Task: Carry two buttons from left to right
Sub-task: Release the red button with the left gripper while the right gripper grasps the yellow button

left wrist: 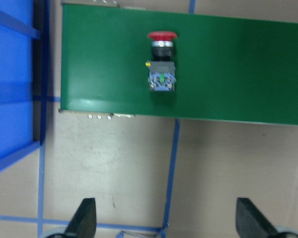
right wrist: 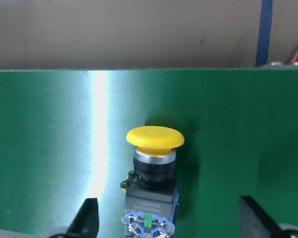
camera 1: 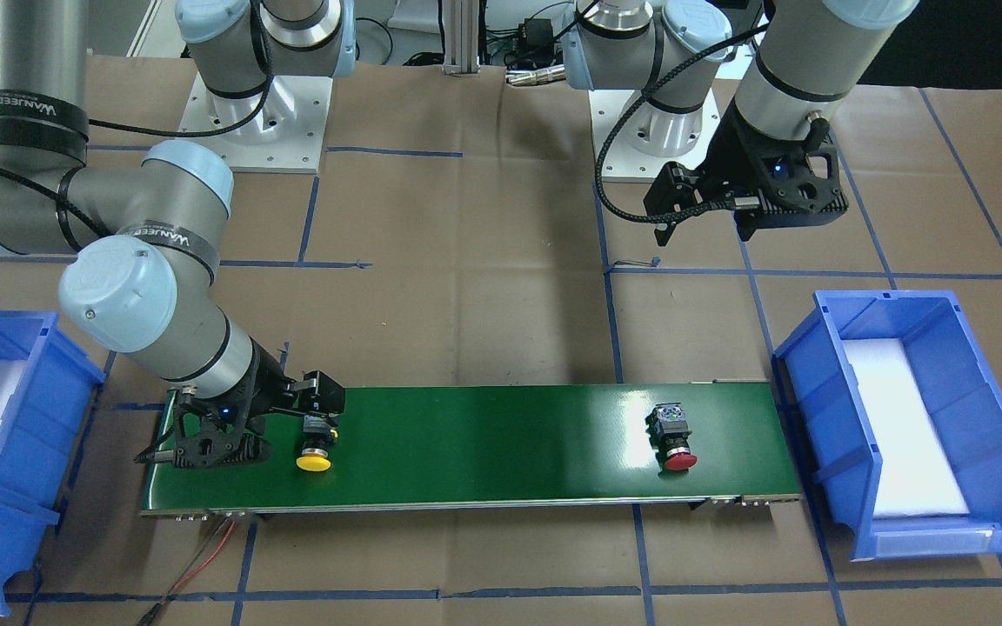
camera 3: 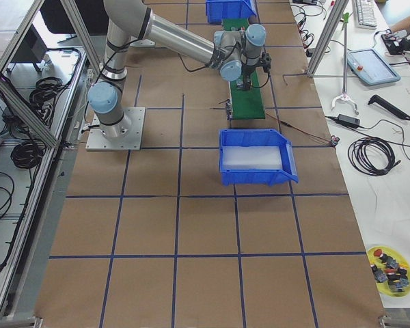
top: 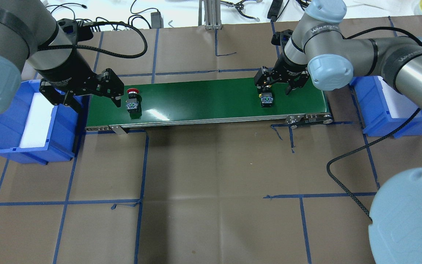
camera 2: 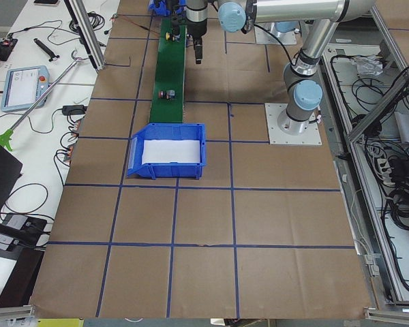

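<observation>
On the green belt [camera 1: 501,443]: yellow button [camera 1: 314,449] at the right end, red button [camera 1: 675,437] twd the left end.
Both lie on their sides, caps twd the belt's far edge. R tool [top: 275,87] sits low over the yellow one, fingers wide, one each side, not touching. L tool [camera 1: 705,228] hangs wide open, empty, well apart from the red one, over the surface [camera 1: 466,261] robot-side of the belt. Left blue bin [camera 1: 831,409] and right blue bin [camera 1: 31,409] stand just beyond the belt ends.

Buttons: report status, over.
Left hand open, off belt. Right hand open over yellow button. Red button on belt, left end. Nothing blocking.
</observation>
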Available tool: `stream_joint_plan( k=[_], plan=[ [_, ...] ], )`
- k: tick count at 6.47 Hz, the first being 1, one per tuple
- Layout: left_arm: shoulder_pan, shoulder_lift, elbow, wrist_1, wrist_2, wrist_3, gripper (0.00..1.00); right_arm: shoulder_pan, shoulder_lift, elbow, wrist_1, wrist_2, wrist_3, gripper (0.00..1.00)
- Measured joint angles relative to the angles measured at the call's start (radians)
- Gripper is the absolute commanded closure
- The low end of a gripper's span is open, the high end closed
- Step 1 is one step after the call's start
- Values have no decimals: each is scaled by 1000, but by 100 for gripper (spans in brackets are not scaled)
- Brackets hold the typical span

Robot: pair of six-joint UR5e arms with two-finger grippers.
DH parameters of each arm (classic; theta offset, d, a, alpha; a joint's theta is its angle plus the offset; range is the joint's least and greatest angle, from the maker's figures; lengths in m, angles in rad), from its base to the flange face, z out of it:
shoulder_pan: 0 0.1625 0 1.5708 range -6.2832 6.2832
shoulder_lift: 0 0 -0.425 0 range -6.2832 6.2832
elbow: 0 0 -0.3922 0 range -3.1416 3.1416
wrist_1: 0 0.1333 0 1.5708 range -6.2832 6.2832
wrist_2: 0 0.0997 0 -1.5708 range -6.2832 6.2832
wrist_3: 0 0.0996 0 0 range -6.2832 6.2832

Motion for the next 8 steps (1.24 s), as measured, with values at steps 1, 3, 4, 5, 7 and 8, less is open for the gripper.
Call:
stream_joint_plan(
  k=[1,3,4,5,7,8],
  plan=[
    [0,11,-5,-6,0,1,0,0,8,1,-2,-4,0,1],
    [5,13,-8,-4,1,11,0,0,17,1,-4,-46,2,1],
    [7,14,-8,-3,2,22,0,1,22,1,-4,-62,4,14],
    [7,16,-7,-2,3,31,0,1,26,0,-4,-76,5,45],
    [7,13,-8,-3,2,47,0,1,29,-2,1,-139,3,95],
    [7,14,-7,-3,1,55,0,2,27,-3,7,-165,2,95]
  ],
)
